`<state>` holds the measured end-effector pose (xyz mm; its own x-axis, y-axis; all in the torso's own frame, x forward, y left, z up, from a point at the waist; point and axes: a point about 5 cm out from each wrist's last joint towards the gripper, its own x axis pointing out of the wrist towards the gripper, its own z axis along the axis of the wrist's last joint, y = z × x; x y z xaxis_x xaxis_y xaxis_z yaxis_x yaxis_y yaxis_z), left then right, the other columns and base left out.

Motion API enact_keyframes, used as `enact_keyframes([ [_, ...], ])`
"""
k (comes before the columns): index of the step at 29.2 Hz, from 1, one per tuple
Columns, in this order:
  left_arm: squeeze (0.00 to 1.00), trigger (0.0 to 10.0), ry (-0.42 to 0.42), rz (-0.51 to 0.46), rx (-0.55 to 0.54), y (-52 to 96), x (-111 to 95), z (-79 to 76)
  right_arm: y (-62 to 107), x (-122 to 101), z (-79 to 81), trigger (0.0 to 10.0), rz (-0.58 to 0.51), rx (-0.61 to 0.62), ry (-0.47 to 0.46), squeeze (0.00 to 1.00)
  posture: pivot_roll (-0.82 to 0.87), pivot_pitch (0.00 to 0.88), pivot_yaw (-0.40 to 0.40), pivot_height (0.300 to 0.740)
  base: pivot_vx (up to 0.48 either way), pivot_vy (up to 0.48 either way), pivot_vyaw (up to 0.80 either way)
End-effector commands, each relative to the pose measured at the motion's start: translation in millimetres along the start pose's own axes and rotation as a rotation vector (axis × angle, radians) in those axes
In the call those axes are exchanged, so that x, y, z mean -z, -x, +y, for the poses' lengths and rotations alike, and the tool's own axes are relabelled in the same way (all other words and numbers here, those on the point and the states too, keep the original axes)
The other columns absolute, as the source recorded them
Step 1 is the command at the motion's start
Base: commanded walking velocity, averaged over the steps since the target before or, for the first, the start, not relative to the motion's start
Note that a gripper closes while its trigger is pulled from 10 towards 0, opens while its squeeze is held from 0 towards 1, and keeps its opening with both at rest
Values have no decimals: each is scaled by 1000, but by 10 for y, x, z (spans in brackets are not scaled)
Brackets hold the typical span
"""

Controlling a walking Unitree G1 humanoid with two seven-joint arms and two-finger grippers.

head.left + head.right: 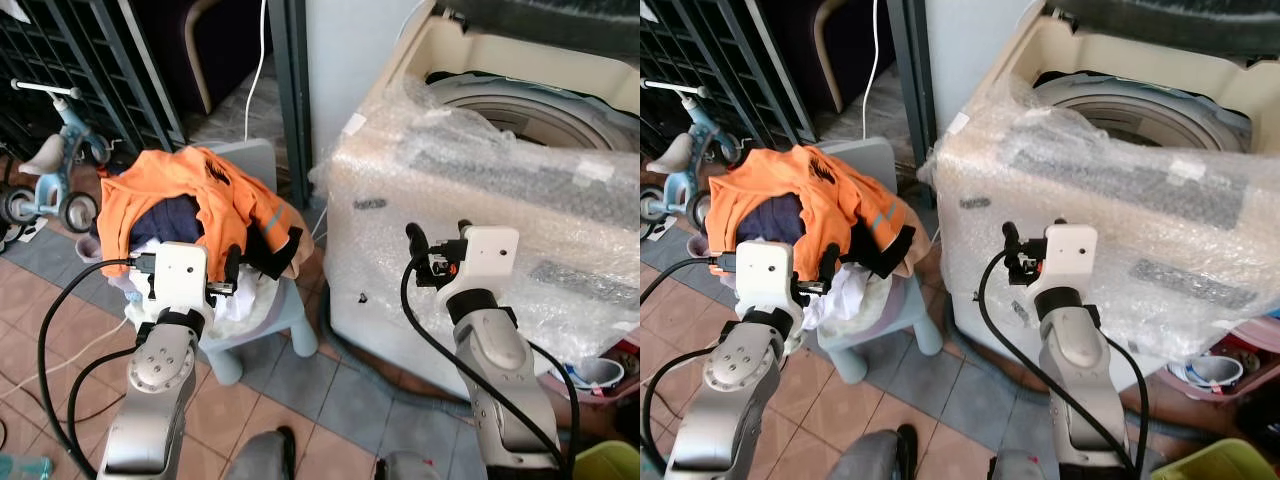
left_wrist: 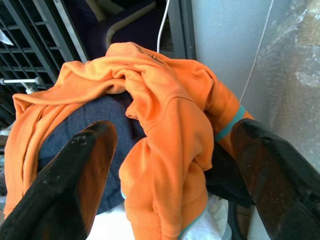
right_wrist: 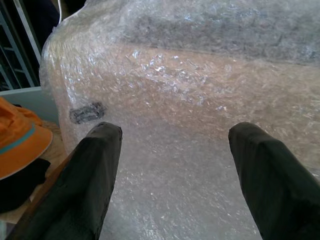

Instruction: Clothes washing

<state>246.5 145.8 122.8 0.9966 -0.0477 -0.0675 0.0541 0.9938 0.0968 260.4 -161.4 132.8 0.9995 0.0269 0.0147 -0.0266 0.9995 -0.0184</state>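
An orange garment lies on top of a clothes pile with a dark navy piece and a white cloth, all on a small pale blue chair. My left gripper is open just short of the pile, one black finger on each side of the orange fabric. To the right stands a top-loading washing machine wrapped in bubble wrap, its drum open at the top. My right gripper is open and empty, facing the machine's wrapped front.
A child's blue tricycle and a black metal gate stand at the left. A white cable hangs behind the chair. A pink basin and a yellow-green bucket sit at the machine's lower right. The floor is tiled.
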Motion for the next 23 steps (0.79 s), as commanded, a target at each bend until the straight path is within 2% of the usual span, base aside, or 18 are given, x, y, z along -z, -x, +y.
enact_keyframes([
  [1,0,10000,-9,4,6,24,8,18,4,5,-20,10000,5,18,1,0,-10,127,44,740,0,480,0],
  [3,0,10000,-10,-3,10,23,-1,10,3,14,-21,10000,14,35,50,0,-11,128,44,740,0,480,0],
  [8,0,10000,-9,-8,11,18,-10,7,8,36,67,10000,29,-2,-4,0,-11,129,43,740,0,480,0],
  [12,0,10000,-14,-12,-7,18,-7,11,27,67,173,10000,52,-77,51,0,-12,128,43,740,0,480,0],
  [14,0,10000,-20,-32,-4,15,-24,9,37,45,193,10000,33,-102,50,0,-11,127,43,740,0,480,0],
  [18,0,10000,2,-62,-29,1,-65,8,14,-11,151,10000,-5,-81,22,0,-5,124,44,740,0,87,800],
  [21,0,10000,-26,-74,-33,-36,-108,0,-28,-22,136,10000,-7,-81,24,0,3,132,48,740,0,0,794],
  [23,0,10000,10,-72,-7,-67,-148,-3,-65,-68,129,10000,-23,-80,25,0,9,141,50,740,0,0,788],
])
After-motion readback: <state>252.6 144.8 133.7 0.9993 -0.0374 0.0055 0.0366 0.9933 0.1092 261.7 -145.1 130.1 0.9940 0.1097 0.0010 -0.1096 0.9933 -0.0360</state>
